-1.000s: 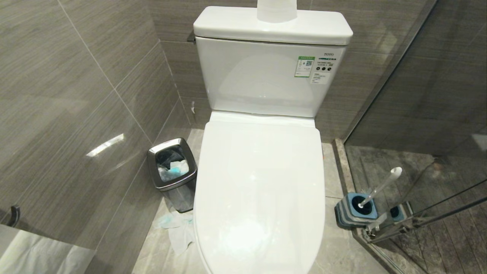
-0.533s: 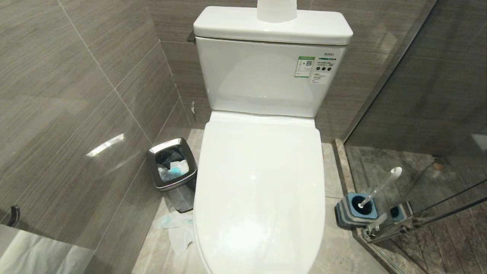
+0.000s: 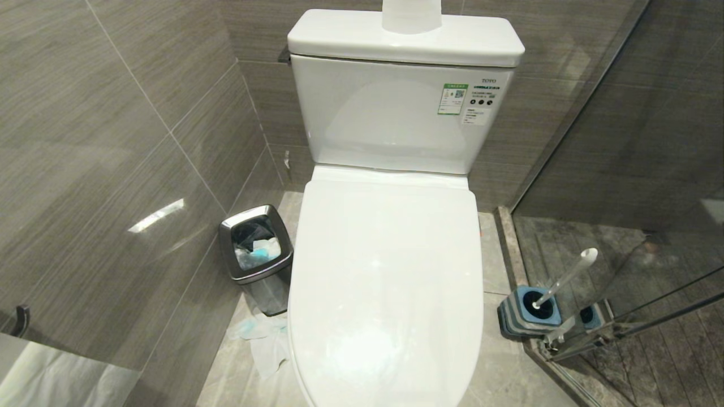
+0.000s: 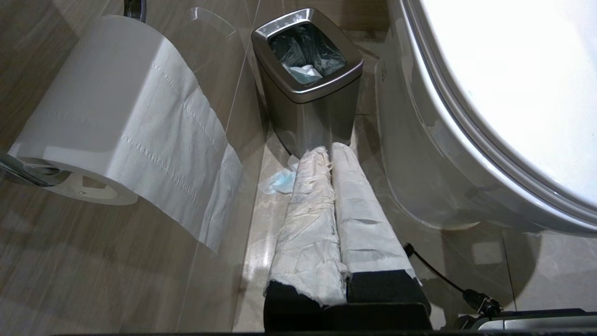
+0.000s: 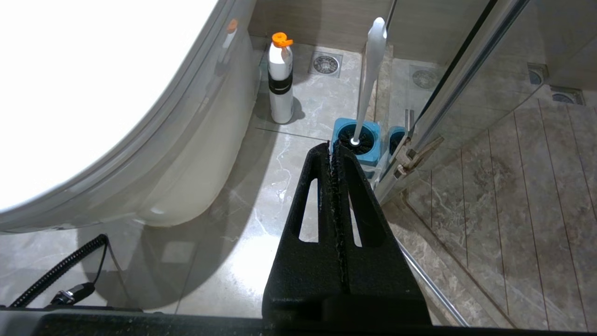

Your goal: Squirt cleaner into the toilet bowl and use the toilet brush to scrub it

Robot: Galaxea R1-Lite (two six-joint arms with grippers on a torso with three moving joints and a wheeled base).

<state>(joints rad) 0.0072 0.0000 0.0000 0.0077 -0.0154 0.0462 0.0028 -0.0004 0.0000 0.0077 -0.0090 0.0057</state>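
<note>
No change is noted over the last second: the lid (image 3: 390, 271) lies down over the toilet bowl (image 4: 419, 154), the toilet brush (image 3: 565, 277) stands in its holder (image 3: 529, 314) right of it, and left gripper (image 4: 332, 151) and right gripper (image 5: 332, 149), both pressed together and empty, flank it, so work has not begun.

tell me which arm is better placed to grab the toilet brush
Right. The toilet brush stands in its holder just beyond the right gripper; the left gripper faces the bin.
</note>
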